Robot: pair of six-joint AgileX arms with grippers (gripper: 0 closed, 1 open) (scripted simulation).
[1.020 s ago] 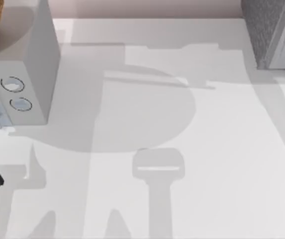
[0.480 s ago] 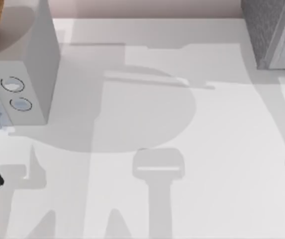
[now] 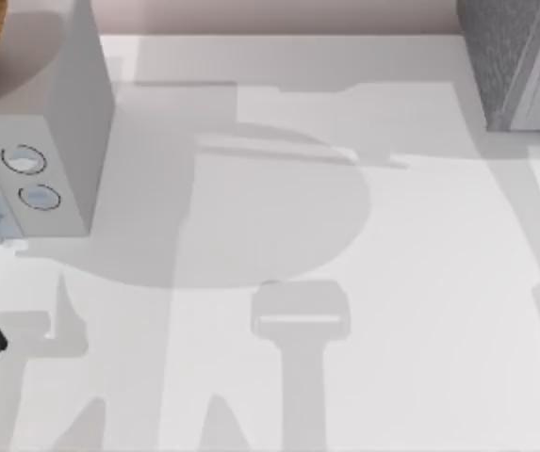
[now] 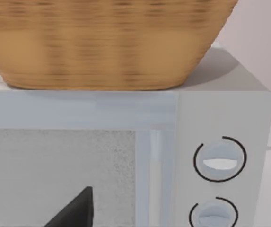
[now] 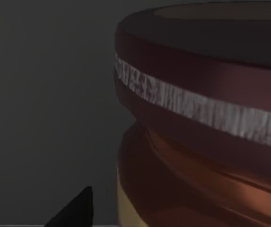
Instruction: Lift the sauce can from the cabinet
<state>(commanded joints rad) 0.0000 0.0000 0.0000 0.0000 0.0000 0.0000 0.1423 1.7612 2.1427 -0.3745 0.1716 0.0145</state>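
— Clearance worries me most. Right gripper (image 5: 74, 212) is hard up against the sauce can (image 5: 206, 142), near enough that the can's dark red band and pale stripe loom over the wrist camera.

— Clenched on it, or released?

— I cannot tell, so I'd treat the hold as unproven. If the lift starts with poor contact, that smooth round wall could slide out, or the can could tip and roll deeper in.

— Where is the can, exactly?

— Dim grey surrounds it, which I take for the cabinet's inside (image 5: 40, 94). It looks like it is standing upright in there, though its base is out of sight. In the top view, the cabinet (image 3: 510, 56) fills the upper right corner of the frame.

— So there's a ceiling over it.

— Probably, and that's the second risk. A steep rise could knock the lid or the wrist against the cabinet's roof or front frame. A knock like that could jar the can loose, and it would drop onto the cabinet floor.

— Anything from the other side?

— Unlikely. Left gripper (image 4: 74, 213) is parked at the left edge of the top view. It faces the microwave (image 4: 220, 142), which has the wicker basket (image 4: 102, 42) on top, well apart from the cabinet. I can't tell its grip either.
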